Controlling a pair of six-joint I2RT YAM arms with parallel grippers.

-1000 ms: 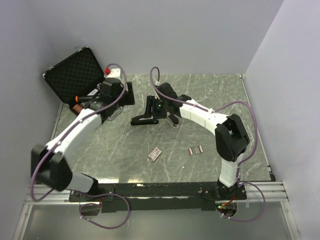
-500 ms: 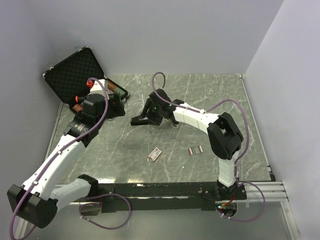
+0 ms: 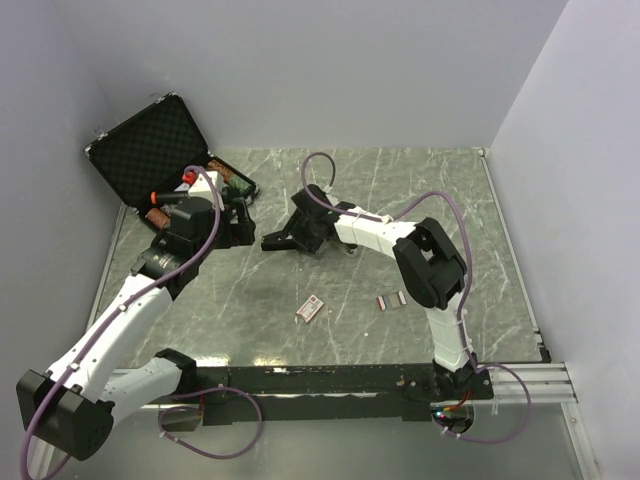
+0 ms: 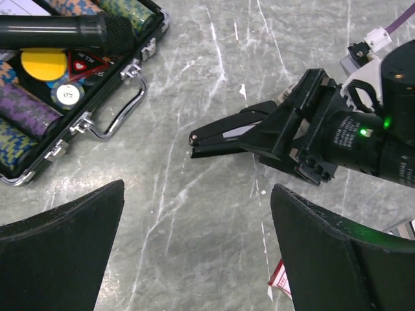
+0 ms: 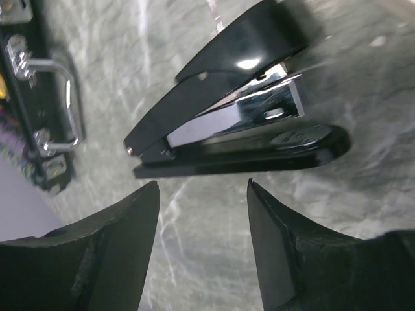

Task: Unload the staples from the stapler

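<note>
The black stapler [image 3: 280, 241] with a chrome magazine lies on its side on the marble table. In the right wrist view the stapler [image 5: 240, 123] sits just beyond my fingertips. My right gripper [image 3: 303, 235] [image 5: 202, 188] is open, its tips close to the stapler's base with nothing between them. My left gripper [image 3: 236, 224] [image 4: 198, 188] hangs wide open left of the stapler, whose tip [image 4: 214, 137] pokes out from under the right gripper. Two short staple strips [image 3: 391, 299] lie on the table to the right.
An open black case [image 3: 150, 150] with poker chips [image 4: 26, 107] and a black microphone [image 4: 65, 32] stands at the back left, its chrome handle [image 5: 71, 116] near the stapler. A small red-and-white box [image 3: 310, 309] [image 4: 280, 285] lies in the middle.
My left arm has drawn back a little towards me. My right gripper has shifted left, closer over the stapler. The stapler has stayed in place.
</note>
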